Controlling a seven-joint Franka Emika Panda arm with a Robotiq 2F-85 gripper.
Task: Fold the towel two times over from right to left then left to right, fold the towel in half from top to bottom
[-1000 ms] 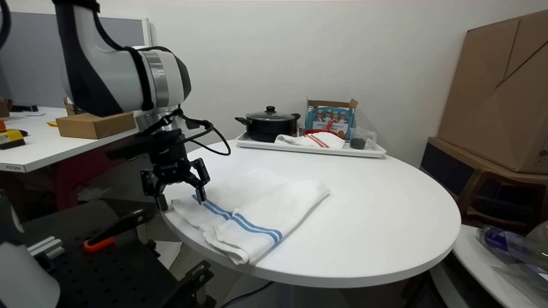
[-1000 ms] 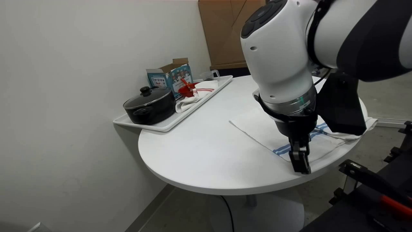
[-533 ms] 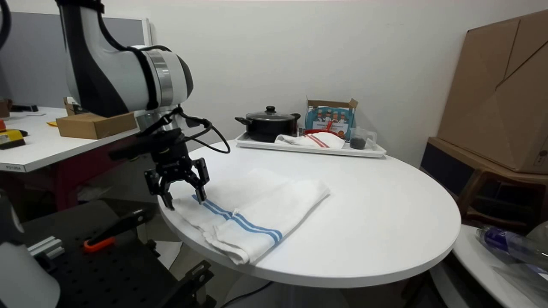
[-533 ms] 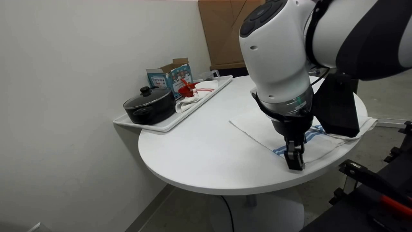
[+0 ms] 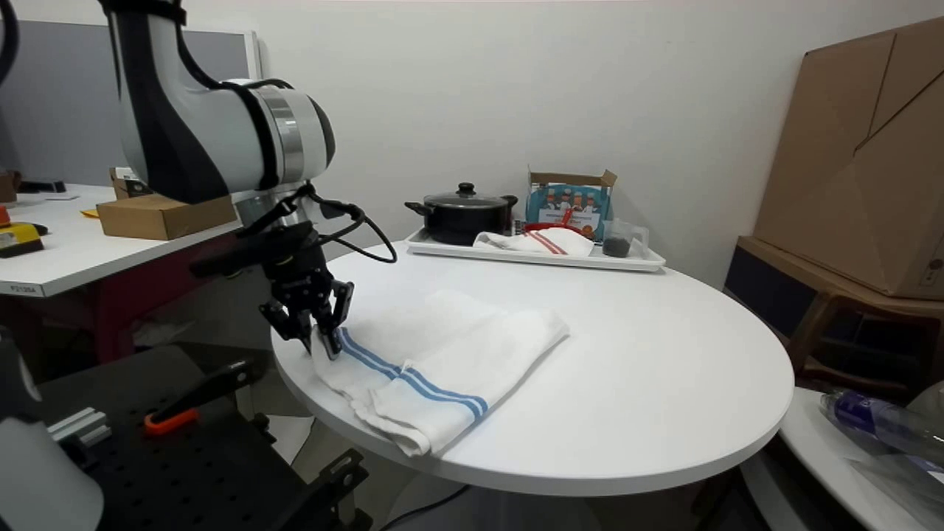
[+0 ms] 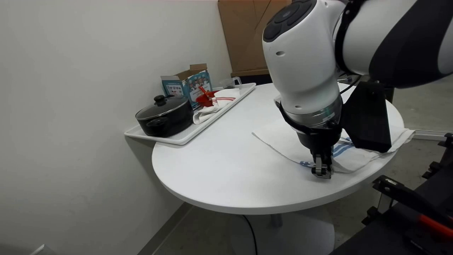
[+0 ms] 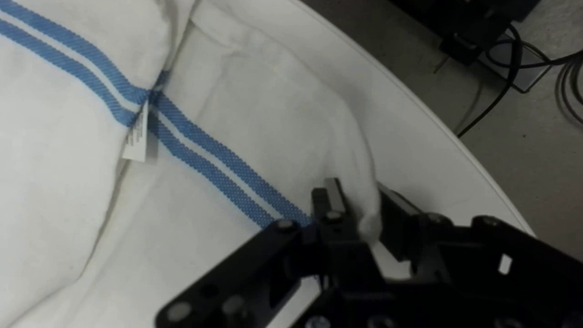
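White, blue-striped towel [image 5: 450,343] layered on the tabletop [image 5: 664,354], by its edge. Gripper [image 7: 362,200] pinching a raised fold of it; wrist view shows the grip closest, plus a tag [image 7: 138,142] at the overlap. Arm [image 6: 304,74] covers part of the towel in an exterior view. Tray [image 5: 638,262] with black pot [image 5: 464,221] in both exterior views, outside wrist view.

Noted folded white cloth towel [image 5: 442,361]: matt, creased, weave visible in the blue stripes [image 7: 227,156]. Recorded round white table [image 5: 656,354] as smooth, matt. Logged round black pot [image 6: 168,124] as satin, with glossy glass-like lid [image 6: 152,112]. Found large brown cardboard box [image 5: 848,169] matt, seamed. Found white rounded arm shell [image 6: 300,72] smooth, semi-gloss; silver metal collar [image 5: 284,136] shiny. Graded black jaws matt, with metallic-looking fastener heads [image 7: 180,311].
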